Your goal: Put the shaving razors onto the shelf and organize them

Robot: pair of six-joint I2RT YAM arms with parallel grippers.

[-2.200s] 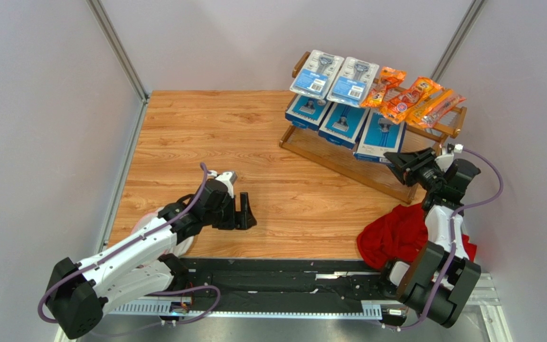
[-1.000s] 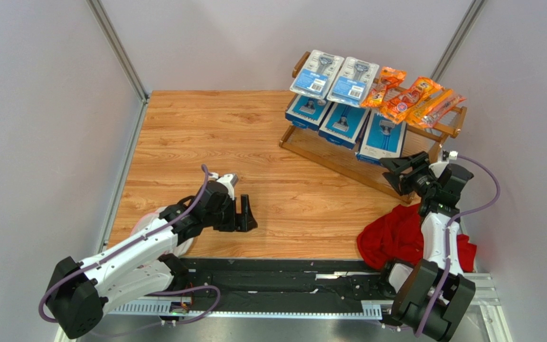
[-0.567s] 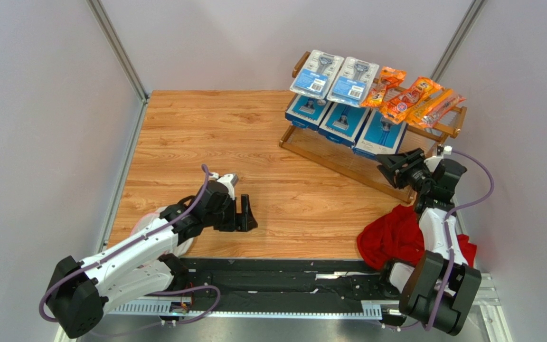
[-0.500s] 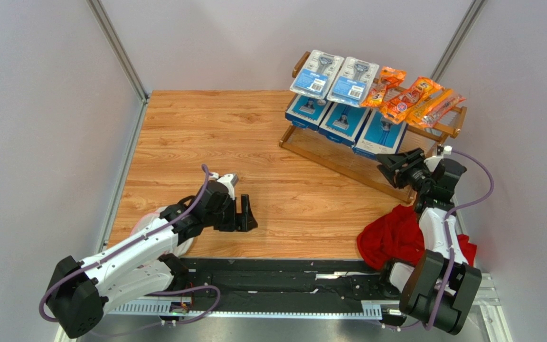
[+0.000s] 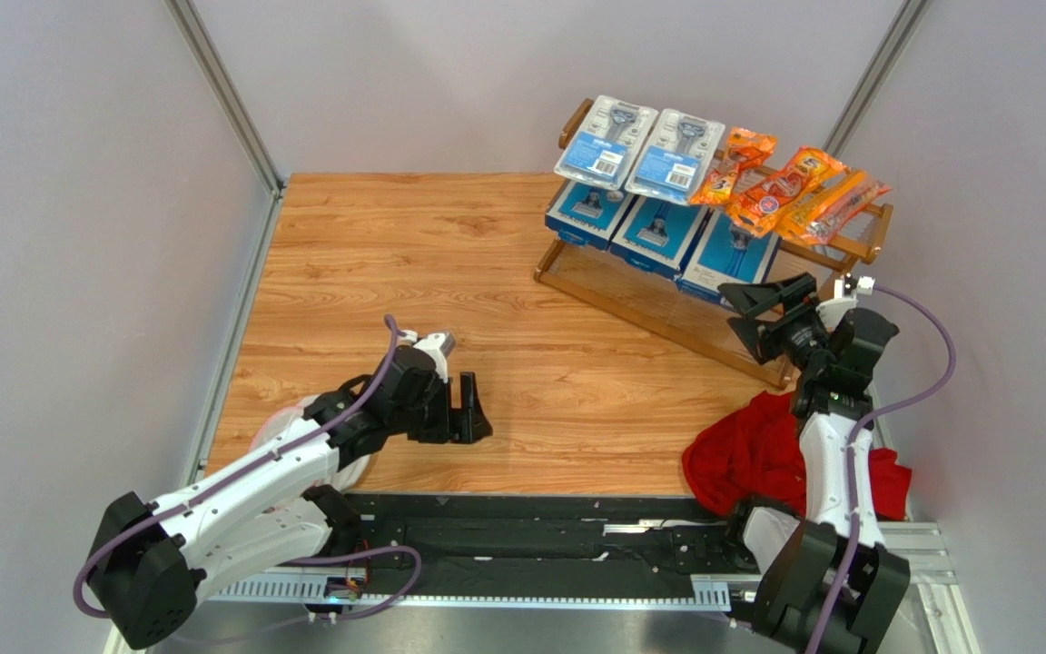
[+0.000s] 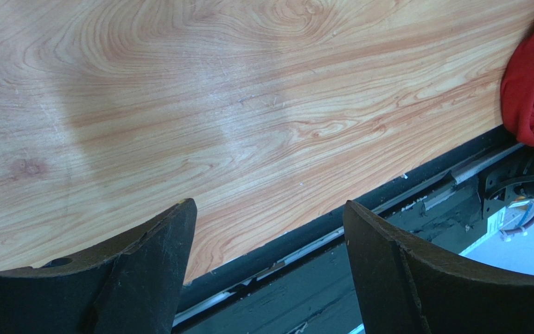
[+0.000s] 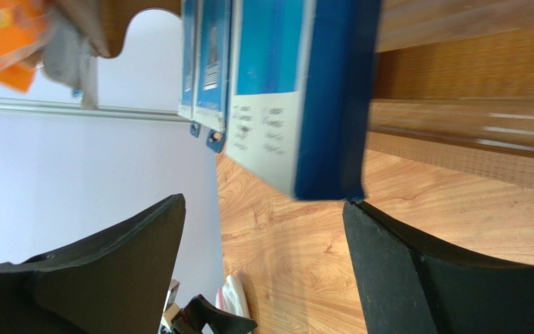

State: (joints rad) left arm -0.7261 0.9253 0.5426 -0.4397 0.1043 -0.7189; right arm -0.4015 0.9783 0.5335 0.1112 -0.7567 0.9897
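Razor packs [image 5: 675, 154] on shelf [image 5: 624, 303], right fingers [image 5: 756, 331] spread beside blue box [image 5: 736, 255]

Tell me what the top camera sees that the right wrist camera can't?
Only the top view shows the whole two-tier shelf from above and the red cloth heaped near the table's front edge. Only the right wrist view shows the small print on the nearest blue box close up, just beyond the open right tool. Both views show blue boxes, a bit of the orange bags, the shelf's brown wood and the wooden table.
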